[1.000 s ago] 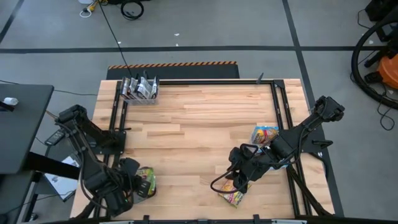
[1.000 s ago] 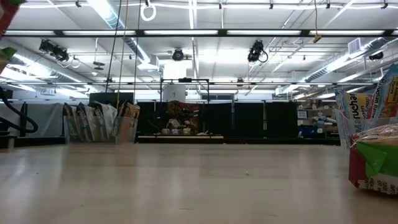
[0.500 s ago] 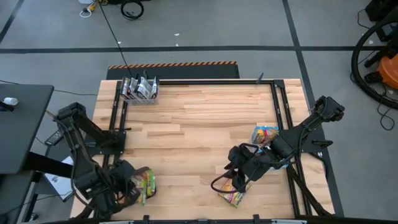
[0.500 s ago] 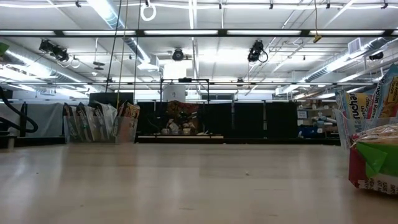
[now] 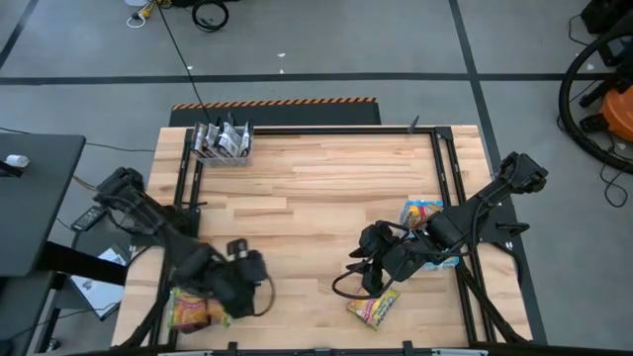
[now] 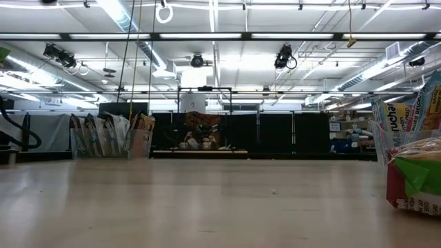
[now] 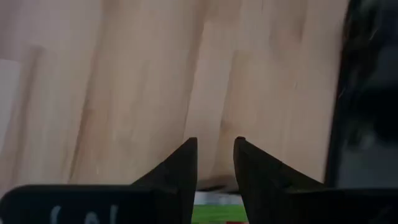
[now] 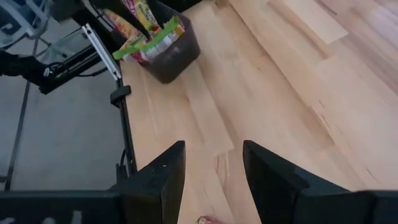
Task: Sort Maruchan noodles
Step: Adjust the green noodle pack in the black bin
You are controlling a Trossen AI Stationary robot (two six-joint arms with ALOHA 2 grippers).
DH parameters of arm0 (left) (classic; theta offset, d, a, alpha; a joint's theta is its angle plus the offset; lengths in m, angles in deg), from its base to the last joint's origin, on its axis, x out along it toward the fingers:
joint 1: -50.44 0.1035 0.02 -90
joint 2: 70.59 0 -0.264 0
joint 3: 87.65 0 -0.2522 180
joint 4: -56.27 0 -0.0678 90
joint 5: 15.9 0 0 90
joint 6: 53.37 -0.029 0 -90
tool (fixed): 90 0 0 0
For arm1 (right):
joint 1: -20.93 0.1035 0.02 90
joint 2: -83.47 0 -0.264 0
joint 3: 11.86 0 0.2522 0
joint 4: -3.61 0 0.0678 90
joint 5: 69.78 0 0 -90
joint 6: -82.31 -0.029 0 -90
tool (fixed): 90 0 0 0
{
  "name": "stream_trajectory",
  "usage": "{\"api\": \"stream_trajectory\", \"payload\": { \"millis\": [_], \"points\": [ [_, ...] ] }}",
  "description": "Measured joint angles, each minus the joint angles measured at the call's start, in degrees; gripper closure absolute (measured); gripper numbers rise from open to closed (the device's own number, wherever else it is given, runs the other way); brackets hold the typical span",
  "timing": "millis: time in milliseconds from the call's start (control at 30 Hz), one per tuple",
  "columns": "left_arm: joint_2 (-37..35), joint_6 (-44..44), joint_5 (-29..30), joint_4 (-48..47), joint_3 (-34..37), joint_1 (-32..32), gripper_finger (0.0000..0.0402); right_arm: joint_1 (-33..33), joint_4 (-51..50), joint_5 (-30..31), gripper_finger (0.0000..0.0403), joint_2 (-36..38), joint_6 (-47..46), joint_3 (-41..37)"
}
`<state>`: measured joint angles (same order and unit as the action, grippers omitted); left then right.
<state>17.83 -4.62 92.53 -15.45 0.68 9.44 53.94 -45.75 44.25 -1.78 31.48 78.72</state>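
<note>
A bin of orange-yellow noodle packets (image 5: 198, 309) sits at the near left corner of the tabletop (image 5: 316, 188), just behind the left tool (image 5: 247, 272). A moment ago that tool was over this bin with its fingers pinched together; now it has swung away toward the middle of the tabletop, its fingers a small gap apart with nothing between them — the left wrist view shows wood and a packet's green edge past them. That suggests a packet has just been dropped into the bin, one more sorted.

A loose orange-yellow packet (image 5: 374, 309) lies flat on the wood just below the right tool (image 5: 368, 277), which hovers with its fingers part open and empty. It has barely shifted in the last second. Beside the right arm, farther back, rests a light blue packet (image 5: 422, 215).

Well away from both tools, at the far left corner, a clear bin (image 5: 223, 143) holds dark packets standing upright.

Judging by this, the sort is under way — the loose orange packet is not yet placed.
</note>
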Motion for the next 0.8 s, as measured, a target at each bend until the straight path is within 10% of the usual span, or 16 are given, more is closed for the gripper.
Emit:
{"api": "stream_trajectory", "payload": {
  "millis": [267,800],
  "points": [
    [7.1,-13.3,-16.3,-6.9,0.1,3.5,0.0298,2.0,0.4,-2.3,0.0235,-5.0,-1.2,-0.4],
    [6.5,-3.7,-31.4,-19.4,0.0,-8.6,0.0301,4.2,1.7,-8.6,0.0235,-11.8,-4.0,-0.5]
  ]
}}
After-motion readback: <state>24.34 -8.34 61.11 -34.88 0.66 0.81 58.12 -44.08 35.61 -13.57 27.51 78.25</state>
